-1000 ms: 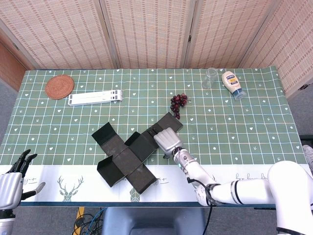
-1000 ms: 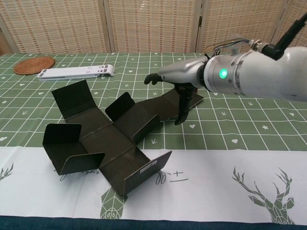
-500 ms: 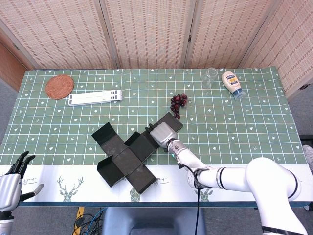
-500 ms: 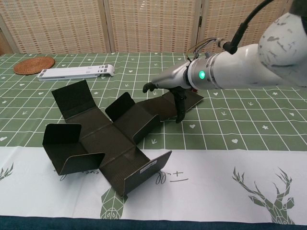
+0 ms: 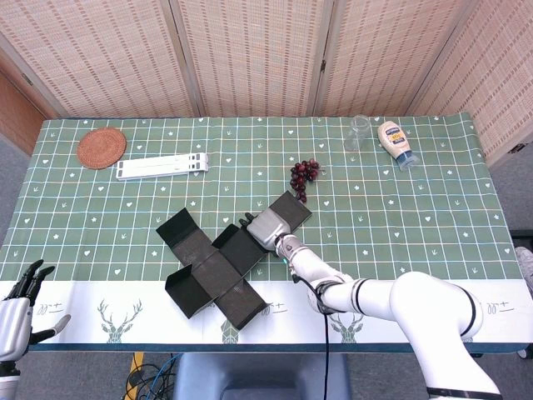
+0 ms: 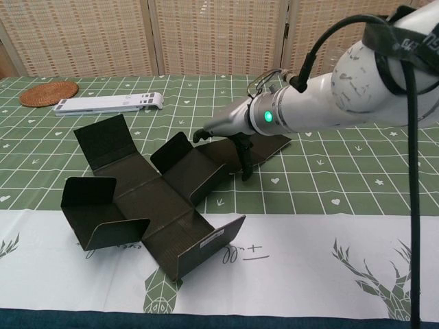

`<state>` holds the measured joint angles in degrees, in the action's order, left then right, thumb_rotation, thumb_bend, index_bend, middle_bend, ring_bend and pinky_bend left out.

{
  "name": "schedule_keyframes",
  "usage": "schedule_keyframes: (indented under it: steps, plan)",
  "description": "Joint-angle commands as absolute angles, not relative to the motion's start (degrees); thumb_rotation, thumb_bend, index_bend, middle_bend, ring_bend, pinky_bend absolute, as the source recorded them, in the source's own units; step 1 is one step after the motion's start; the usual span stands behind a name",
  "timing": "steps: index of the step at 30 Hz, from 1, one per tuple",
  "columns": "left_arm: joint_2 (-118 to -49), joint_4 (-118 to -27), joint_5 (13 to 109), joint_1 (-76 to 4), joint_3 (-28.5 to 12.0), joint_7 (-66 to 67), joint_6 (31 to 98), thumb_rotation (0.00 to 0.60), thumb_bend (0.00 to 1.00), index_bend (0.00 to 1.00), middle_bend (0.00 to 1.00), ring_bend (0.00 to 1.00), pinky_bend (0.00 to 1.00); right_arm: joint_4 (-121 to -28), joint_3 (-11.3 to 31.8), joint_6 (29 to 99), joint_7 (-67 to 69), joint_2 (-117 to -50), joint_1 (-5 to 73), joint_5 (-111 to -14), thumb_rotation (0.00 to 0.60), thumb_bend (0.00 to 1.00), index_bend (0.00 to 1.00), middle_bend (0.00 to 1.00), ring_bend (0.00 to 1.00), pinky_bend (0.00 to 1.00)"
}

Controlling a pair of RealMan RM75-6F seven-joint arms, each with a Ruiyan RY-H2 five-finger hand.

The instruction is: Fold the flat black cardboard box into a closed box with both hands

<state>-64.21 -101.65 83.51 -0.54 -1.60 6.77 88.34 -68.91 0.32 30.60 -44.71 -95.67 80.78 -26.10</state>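
Note:
The black cardboard box (image 5: 212,268) lies unfolded in a cross shape near the table's front edge, several of its flaps standing partly up (image 6: 140,199). Its long right flap (image 6: 264,146) lies flat, reaching toward the grapes. My right hand (image 5: 266,227) hovers over that flap close to the box's middle, fingers stretched out to the left and holding nothing (image 6: 230,128). One finger (image 6: 244,163) points straight down at the flap's front edge. My left hand (image 5: 17,302) hangs off the table's front left corner, fingers apart and empty; the chest view does not show it.
A woven coaster (image 5: 102,147) and a flat white stand (image 5: 161,167) lie at the back left. Dark grapes (image 5: 303,176) sit just behind the long flap. A glass (image 5: 358,132) and a mayonnaise bottle (image 5: 396,143) are at the back right.
My right hand has slid left along the long flap toward the box's middle. My left hand has drifted a little at the frame's corner. The box has not moved.

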Motion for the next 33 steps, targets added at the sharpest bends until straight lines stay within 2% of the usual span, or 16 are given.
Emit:
schedule_keyframes:
  steps: [1, 7, 11, 15, 25, 33]
  plan:
    - [-64.2, -101.6, 83.4, -0.5, -1.6, 6.7, 88.3, 0.6, 0.14, 0.16, 0.1, 0.23, 0.52, -67.4, -0.5, 29.3, -43.7, -96.3, 81.8, -26.2, 0.6, 0.1, 0.0, 0.05, 0.72, 1.0]
    - [-64.1, -101.5, 83.4, -0.3, -1.7, 6.6, 88.5, 0.6, 0.14, 0.16, 0.1, 0.22, 0.52, -65.2, -1.7, 27.9, -41.9, -97.3, 83.2, -26.4, 0.6, 0.1, 0.0, 0.09, 0.72, 1.0]
    - [-64.1, -101.3, 83.4, -0.2, -1.6, 6.5, 88.5, 0.6, 0.14, 0.16, 0.1, 0.22, 0.52, -64.4, -2.3, 28.3, -40.9, -97.8, 83.6, -26.8, 0.6, 0.16, 0.0, 0.15, 0.72, 1.0]
    - [-64.2, -101.2, 83.4, -0.3, -1.7, 6.4, 88.4, 0.6, 0.14, 0.15, 0.1, 0.22, 0.52, -64.1, -3.2, 29.3, -40.5, -98.1, 83.6, -27.7, 0.6, 0.19, 0.07, 0.2, 0.72, 1.0]
    - [-64.9, -97.2, 84.2, -4.3, -3.8, 5.7, 84.6, 0.6, 0.14, 0.19, 0.1, 0.22, 0.52, -70.5, -3.5, 36.9, -40.6, -96.1, 82.5, -29.0, 0.6, 0.22, 0.26, 0.31, 0.74, 1.0]
    - [-68.3, -88.8, 85.7, -10.4, -5.9, 4.1, 79.1, 0.6, 0.14, 0.23, 0.11, 0.25, 0.52, -77.6, -2.3, 44.8, -42.1, -93.9, 80.7, -26.3, 0.6, 0.24, 0.28, 0.33, 0.74, 1.0]
